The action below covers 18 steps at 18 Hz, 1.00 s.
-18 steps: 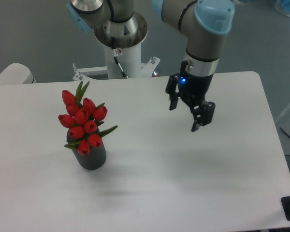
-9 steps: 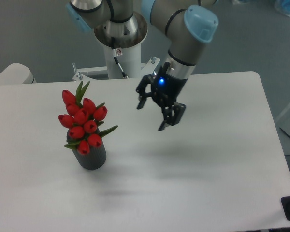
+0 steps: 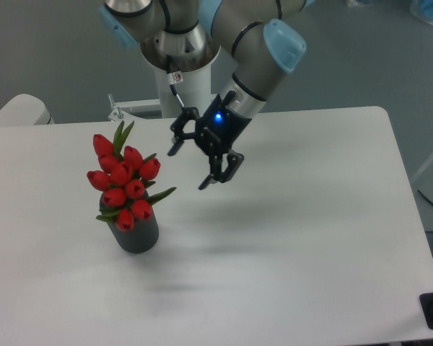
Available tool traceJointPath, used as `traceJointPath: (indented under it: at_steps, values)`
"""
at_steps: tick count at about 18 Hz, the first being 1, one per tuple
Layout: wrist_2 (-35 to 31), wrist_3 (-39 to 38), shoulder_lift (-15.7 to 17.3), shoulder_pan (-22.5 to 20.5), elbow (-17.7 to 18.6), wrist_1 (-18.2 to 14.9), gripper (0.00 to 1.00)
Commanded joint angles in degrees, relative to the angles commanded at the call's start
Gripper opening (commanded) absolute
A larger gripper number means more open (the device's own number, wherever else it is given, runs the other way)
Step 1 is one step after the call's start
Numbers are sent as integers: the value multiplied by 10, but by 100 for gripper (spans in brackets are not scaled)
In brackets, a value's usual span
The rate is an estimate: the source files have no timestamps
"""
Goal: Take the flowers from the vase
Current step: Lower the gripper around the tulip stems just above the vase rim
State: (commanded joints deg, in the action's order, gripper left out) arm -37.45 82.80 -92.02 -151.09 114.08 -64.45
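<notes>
So the black two-finger gripper [image 3: 190, 168] is hanging above the white table [image 3: 310, 238] with its fingers spread wide, nothing in them. The tight bunch of red tulip buds with green leaves [image 3: 123, 182] is sitting in the short dark grey ribbed vase [image 3: 138, 235], off to the gripper's lower left, not touching.

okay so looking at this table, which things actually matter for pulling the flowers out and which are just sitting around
Part of the job:
flowers, standing in the vase
vase
tool, open, off to the right of the bunch, holding nothing

Just there:
white table
robot's white base post
</notes>
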Motion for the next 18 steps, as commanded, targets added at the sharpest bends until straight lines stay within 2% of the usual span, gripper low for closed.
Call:
traceJointPath:
  at_steps: [4, 9, 14, 18]
  values:
    - [25, -44, 11, 11, 35, 69, 100]
    - [26, -47, 0, 33, 43, 99, 100]
    - [37, -47, -40, 50, 35, 147, 100]
    - [51, -46, -44, 56, 35, 148, 100]
